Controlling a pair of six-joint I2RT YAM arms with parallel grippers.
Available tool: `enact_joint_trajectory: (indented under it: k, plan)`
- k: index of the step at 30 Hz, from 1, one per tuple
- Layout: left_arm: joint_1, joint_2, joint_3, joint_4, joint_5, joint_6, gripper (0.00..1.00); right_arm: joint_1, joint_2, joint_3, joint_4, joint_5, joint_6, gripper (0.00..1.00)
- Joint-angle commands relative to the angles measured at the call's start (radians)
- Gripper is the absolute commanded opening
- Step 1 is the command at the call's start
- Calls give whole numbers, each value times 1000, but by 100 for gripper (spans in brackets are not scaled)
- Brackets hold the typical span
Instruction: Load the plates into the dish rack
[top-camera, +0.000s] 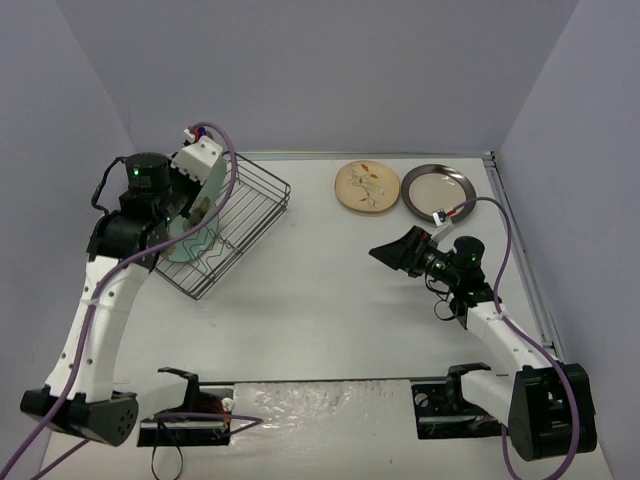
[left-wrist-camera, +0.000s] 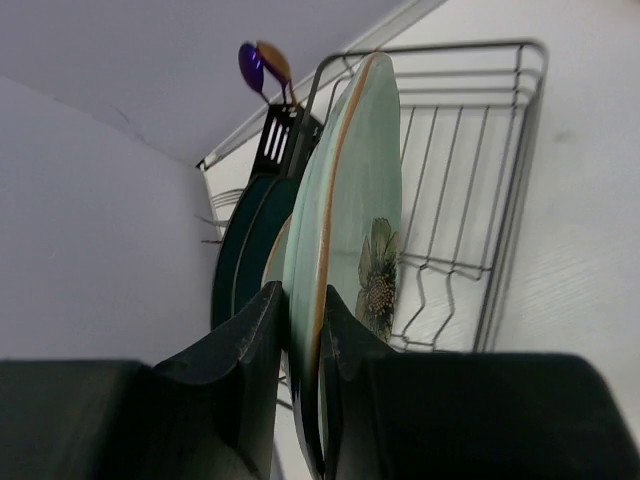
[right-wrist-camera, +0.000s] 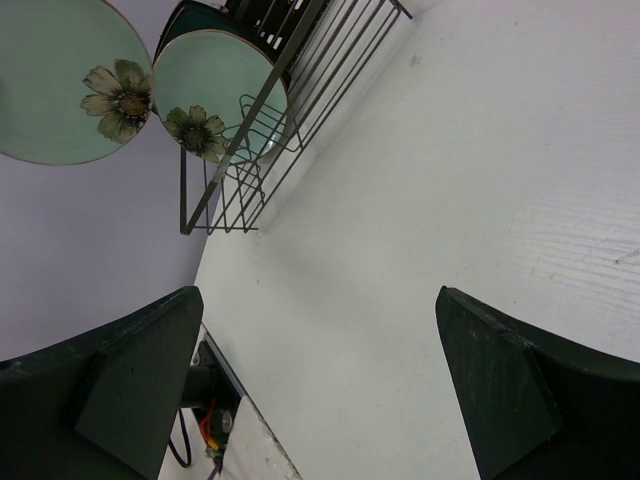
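Flower print (left-wrist-camera: 378, 282) decorates the gripped mint-green plate (left-wrist-camera: 345, 190).

Rack (left-wrist-camera: 525, 130): thin black-coated metal wire, slight sheen; flowered plate (left-wrist-camera: 355, 200): smooth glazed ceramic, glossy; spoon (left-wrist-camera: 262, 62): shiny iridescent metal; table (top-camera: 330, 310): white, matt, faintly grained.

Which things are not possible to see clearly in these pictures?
- Top view: the left arm covers much of the rack; what stands inside cannot be counted.
- Left wrist: the left claw hides the lower edge of the mint plate; whether it sits in a slot is unclear.
- Left wrist: the teal plates are mostly behind the mint plate.
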Motion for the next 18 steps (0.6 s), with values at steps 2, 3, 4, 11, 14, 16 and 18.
enact_joint_trajectory:
  k: [2, 3, 4, 11, 14, 16, 18]
  plan:
    - [137, 65, -2, 150, 117, 270, 0, -2, 18, 24, 48, -22, -31, 100]
    - [165, 75, -5, 166, 130, 272, 0, -2, 19, 25, 49, -23, -31, 100]
    - [188, 90, -6, 174, 151, 273, 0, -2, 20, 25, 49, -23, -32, 100]
    - [291, 166, -53, 198, 239, 315, 0, -2, 28, 16, 46, -21, -37, 100]
    - [304, 179, -79, 206, 269, 325, 0, -2, 33, 16, 48, -20, -39, 100]
    - [311, 194, -87, 202, 279, 329, 0, -2, 36, 16, 46, -19, -39, 100]
    - [314, 199, -106, 219, 287, 325, 0, -2, 38, 16, 48, -20, -39, 100]
